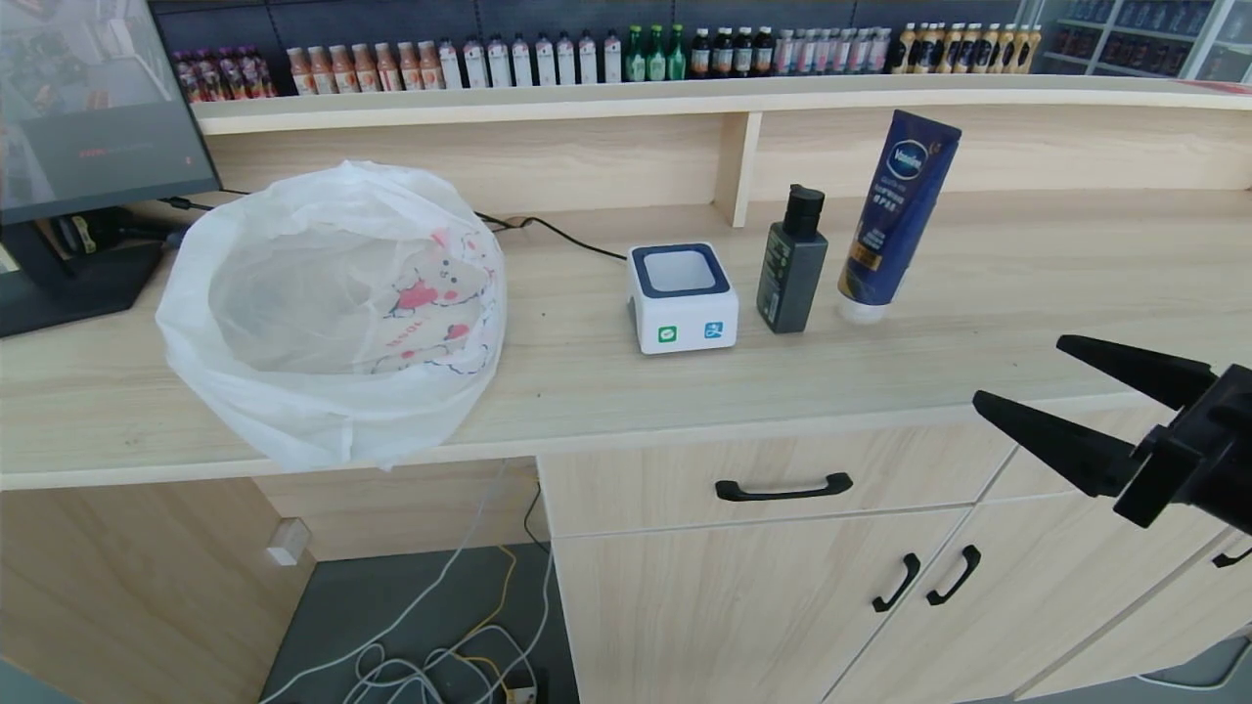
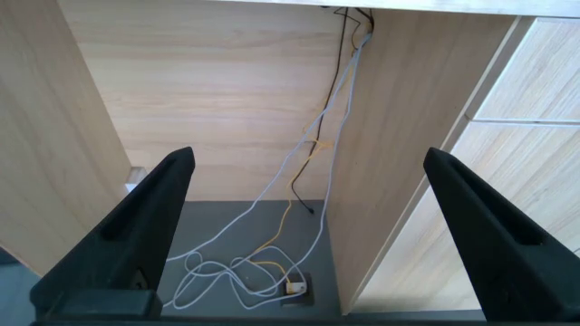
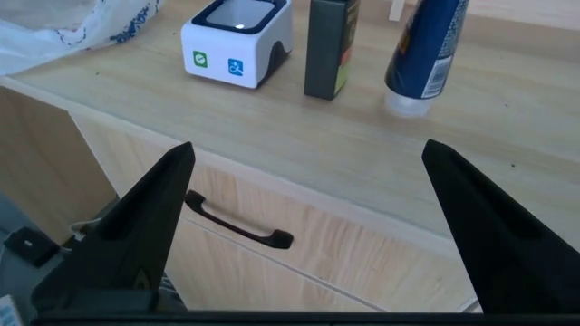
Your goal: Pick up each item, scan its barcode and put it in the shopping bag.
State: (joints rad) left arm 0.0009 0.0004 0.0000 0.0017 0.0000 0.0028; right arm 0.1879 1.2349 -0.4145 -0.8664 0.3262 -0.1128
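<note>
Two items wait on the worktop (image 1: 1027, 293), well apart from both arms. One is a dark bottle (image 1: 790, 264) with a black cap. Just beside it on the right is a blue tube (image 1: 895, 210), which stands on its white cap and tilts a little. The scanner (image 1: 681, 296), a white box with its window facing up, sits just left of the bottle. The shopping bag (image 1: 196, 323) lies farther left with its mouth wide open, sagging over the front edge.

The right tool (image 1: 1019, 371) hangs in front of the worktop's edge, a little above the surface, with its fingers apart and nothing between them. The left tool (image 2: 308, 158) is also apart and empty, low down and facing the recess under the worktop where cables (image 2: 313, 154) hang.

The step in hand looks like the first pick, and the right arm is the better placed for it. It should stay clear of the front edge when going in, or a finger may catch the wood. The tube is the nearer item but probably the tippier one, so the fingers should straddle its middle squarely and close gently, since its body is likely soft. The bottle stands close by, so coming in from the tube's open right side avoids a knock. A barcode is visible on the tube, low down near its cap. After lifting, the arm should turn the item's barcode down toward the scanner window.
</note>
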